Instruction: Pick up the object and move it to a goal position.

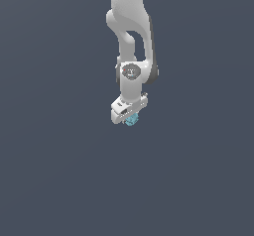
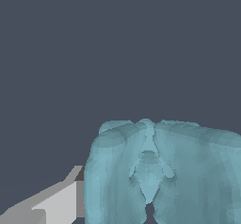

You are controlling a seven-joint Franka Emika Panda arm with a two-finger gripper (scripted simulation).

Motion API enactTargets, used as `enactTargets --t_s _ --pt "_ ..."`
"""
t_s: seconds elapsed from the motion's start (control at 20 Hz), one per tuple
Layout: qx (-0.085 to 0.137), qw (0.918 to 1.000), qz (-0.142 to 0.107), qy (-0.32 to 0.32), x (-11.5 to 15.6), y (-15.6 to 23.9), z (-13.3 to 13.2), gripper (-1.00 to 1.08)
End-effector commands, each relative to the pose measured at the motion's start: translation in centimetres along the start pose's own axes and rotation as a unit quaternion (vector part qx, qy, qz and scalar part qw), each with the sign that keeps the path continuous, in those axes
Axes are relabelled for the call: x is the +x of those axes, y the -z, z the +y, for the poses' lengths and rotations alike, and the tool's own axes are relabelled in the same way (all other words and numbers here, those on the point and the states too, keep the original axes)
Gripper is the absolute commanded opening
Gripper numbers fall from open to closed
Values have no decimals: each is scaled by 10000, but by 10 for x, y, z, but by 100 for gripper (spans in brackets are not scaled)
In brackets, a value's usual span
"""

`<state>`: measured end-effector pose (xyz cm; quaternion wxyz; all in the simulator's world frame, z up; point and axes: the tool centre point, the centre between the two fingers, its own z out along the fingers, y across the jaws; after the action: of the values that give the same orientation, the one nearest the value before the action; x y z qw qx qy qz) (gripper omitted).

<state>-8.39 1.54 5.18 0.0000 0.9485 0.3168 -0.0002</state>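
The object (image 1: 131, 120) is a small light-blue faceted lump tucked right under the white hand of the arm in the exterior view. My gripper (image 1: 130, 118) hangs from the arm near the middle of that view, its fingers mostly hidden behind the hand, and it looks shut on the object. In the wrist view the object (image 2: 160, 171) fills much of the picture very close to the camera, with one grey finger (image 2: 56, 204) showing beside it. The other finger is hidden behind the lump.
Everything around the arm (image 1: 131, 41) is a flat dark grey-blue background with no other objects, edges or containers visible in either view.
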Motion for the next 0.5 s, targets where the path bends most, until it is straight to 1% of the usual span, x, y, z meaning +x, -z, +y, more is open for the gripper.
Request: enactTargets --t_s 0.0,0.2,0.45 --pt "-3 10000 4 3 5 11 -3 -100" --pt "-4 10000 3 6 16 35 -10 -100" --pt "-4 10000 3 6 35 76 -21 -100"
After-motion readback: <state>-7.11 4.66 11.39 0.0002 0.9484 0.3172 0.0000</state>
